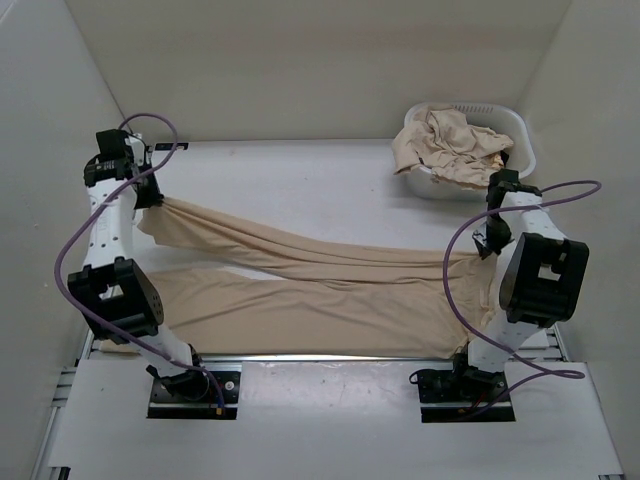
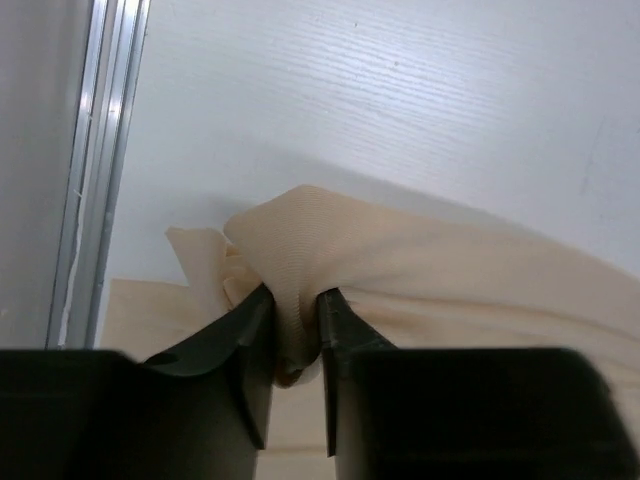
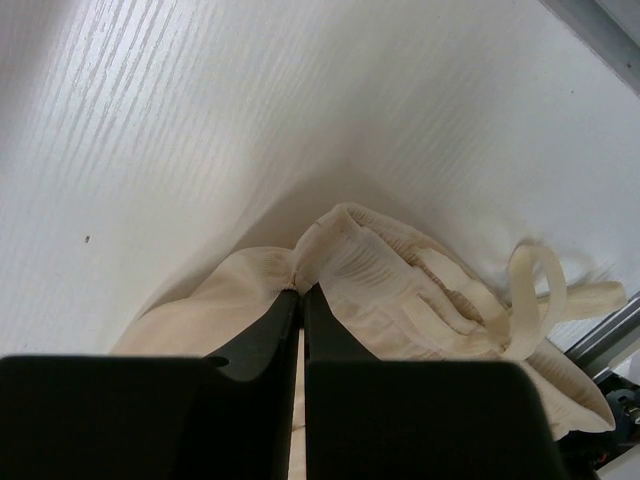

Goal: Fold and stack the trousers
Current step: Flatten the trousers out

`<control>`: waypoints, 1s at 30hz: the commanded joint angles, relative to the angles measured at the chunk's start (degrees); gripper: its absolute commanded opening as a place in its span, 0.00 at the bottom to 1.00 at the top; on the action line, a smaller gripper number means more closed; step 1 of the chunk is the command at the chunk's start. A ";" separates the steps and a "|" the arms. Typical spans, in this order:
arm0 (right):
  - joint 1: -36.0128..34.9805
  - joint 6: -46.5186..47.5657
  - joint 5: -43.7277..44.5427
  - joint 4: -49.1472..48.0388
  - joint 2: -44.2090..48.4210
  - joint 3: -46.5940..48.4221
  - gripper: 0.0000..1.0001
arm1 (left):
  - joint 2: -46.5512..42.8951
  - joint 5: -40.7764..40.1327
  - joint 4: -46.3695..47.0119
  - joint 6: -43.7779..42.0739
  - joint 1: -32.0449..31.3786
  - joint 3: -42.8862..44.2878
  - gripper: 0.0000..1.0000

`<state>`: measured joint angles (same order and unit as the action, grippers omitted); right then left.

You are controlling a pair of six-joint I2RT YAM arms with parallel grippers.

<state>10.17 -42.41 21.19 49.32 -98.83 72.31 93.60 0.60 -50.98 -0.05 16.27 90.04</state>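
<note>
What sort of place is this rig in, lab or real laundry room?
Likely a lab test cell: plain white panel walls box in a white table edged with aluminium frame rails, holding one white slotted plastic laundry basket.

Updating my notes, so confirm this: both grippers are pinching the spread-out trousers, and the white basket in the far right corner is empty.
The basket is not empty: the top external view shows crumpled tan fabric heaped in it. The rest stands: the left gripper and the right gripper are both pinching the spread-out trousers.
</note>
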 commanded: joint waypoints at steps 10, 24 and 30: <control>0.46 3.21 2.00 1.21 3.38 3.88 0.00 | 12.39 1.65 -3.07 0.05 3.75 4.60 0.64; 2.29 6.99 3.59 0.07 3.38 1.78 0.00 | 32.24 -9.65 -3.60 0.05 7.72 18.76 0.77; 4.59 12.71 -1.58 -0.37 2.24 5.80 0.00 | 37.00 0.94 -3.07 0.05 7.29 22.37 0.82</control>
<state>13.96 -33.82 21.15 49.52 -97.01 74.26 132.25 -4.36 -54.35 0.08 24.49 109.93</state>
